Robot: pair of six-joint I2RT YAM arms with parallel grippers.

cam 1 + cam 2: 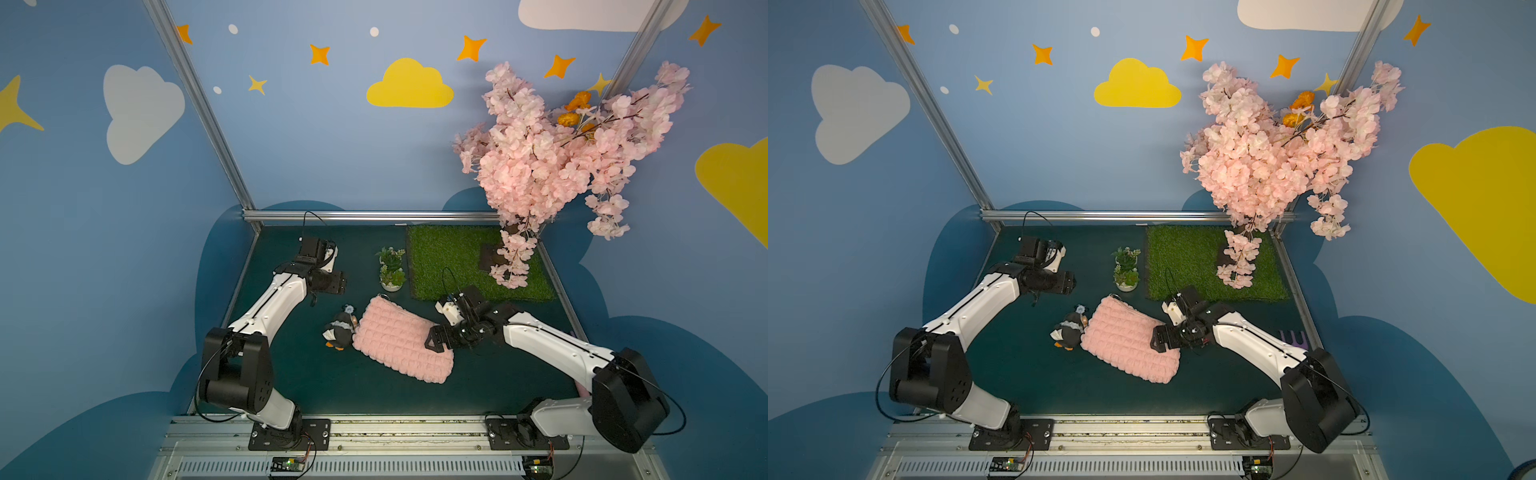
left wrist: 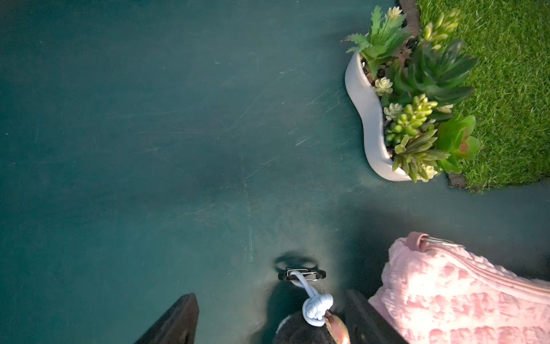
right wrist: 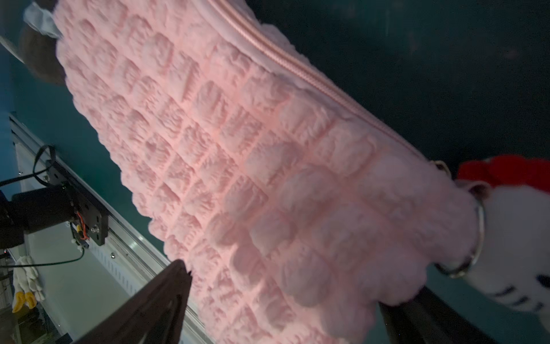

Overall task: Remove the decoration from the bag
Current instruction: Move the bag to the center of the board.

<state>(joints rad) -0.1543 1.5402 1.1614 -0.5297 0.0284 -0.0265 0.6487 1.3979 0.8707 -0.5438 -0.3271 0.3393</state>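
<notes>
The pink quilted bag [image 1: 403, 340] lies slantwise in the middle of the green table in both top views. The decoration [image 3: 518, 253], a white cat face with a red bow, shows only in the right wrist view, against the bag's [image 3: 253, 149] end by a metal ring [image 3: 477, 238]. In the top views the right arm hides it. My right gripper [image 1: 436, 338] hangs open over that end, its fingers [image 3: 166, 297] wide either side of the fabric. My left gripper [image 2: 270, 297] is open above the table beside the bag's other end.
A dark plush [image 1: 338, 330] with a blue knotted cord [image 2: 317, 306] and black clasp [image 2: 300, 274] lies against the bag's left end. A white planter of succulents [image 1: 391, 270] stands behind the bag. A grass mat [image 1: 457, 262] and blossom tree [image 1: 561, 158] fill the back right.
</notes>
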